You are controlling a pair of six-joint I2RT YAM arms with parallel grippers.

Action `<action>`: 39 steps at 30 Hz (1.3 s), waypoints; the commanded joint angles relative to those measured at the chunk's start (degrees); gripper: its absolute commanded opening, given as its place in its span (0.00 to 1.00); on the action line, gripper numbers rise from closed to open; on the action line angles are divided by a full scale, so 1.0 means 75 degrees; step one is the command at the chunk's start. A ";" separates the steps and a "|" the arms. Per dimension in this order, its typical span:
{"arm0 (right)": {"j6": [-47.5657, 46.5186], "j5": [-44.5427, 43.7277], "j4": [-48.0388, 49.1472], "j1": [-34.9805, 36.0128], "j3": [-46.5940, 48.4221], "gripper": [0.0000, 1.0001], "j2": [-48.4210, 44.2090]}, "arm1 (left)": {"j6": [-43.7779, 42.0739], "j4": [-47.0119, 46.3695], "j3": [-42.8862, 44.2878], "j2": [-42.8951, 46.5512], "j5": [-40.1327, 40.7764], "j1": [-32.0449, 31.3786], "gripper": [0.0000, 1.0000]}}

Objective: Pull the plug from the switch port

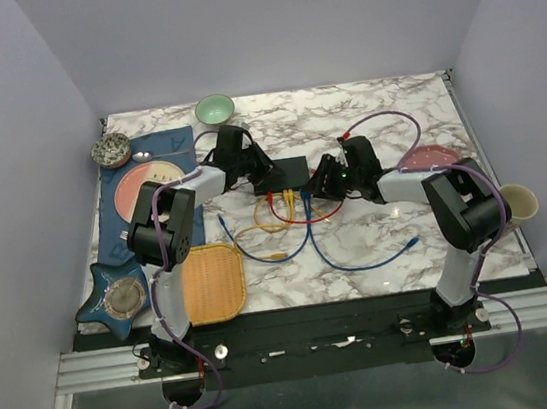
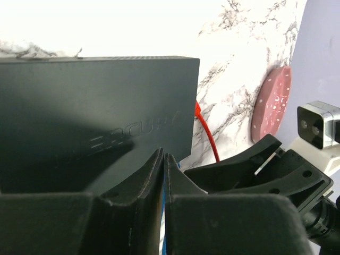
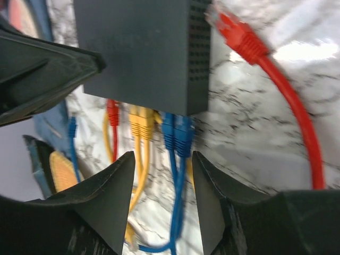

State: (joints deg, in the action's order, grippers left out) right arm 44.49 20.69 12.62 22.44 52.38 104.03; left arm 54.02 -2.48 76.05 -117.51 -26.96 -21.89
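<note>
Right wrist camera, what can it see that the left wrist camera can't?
Only the right wrist camera shows the row of plugs in the black box: a red plug, yellow plugs and blue plugs, with the open right gripper facing them. Only the left wrist camera shows the pink plate and raised letters on the box top. Both show the box, a red cable beside it and the marble table.
</note>
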 commanded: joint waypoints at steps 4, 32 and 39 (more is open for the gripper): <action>0.1249 0.0734 0.2007 -0.0062 -0.0351 0.53 0.0672 | -0.0031 0.0202 0.0278 -0.0339 -0.0120 -0.0058 0.15; 0.2153 0.0640 0.2595 -0.0425 -0.0750 0.44 0.1328 | -0.0078 0.0307 0.0184 -0.0562 0.0079 -0.0070 0.15; 0.2271 0.0394 0.2512 -0.0448 -0.0632 0.38 0.1364 | -0.0089 0.0272 0.0067 -0.0503 0.0067 -0.0081 0.15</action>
State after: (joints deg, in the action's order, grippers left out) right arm 61.25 26.94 33.89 19.62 46.98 112.62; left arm 53.84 -1.23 77.41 -120.14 -26.85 -22.20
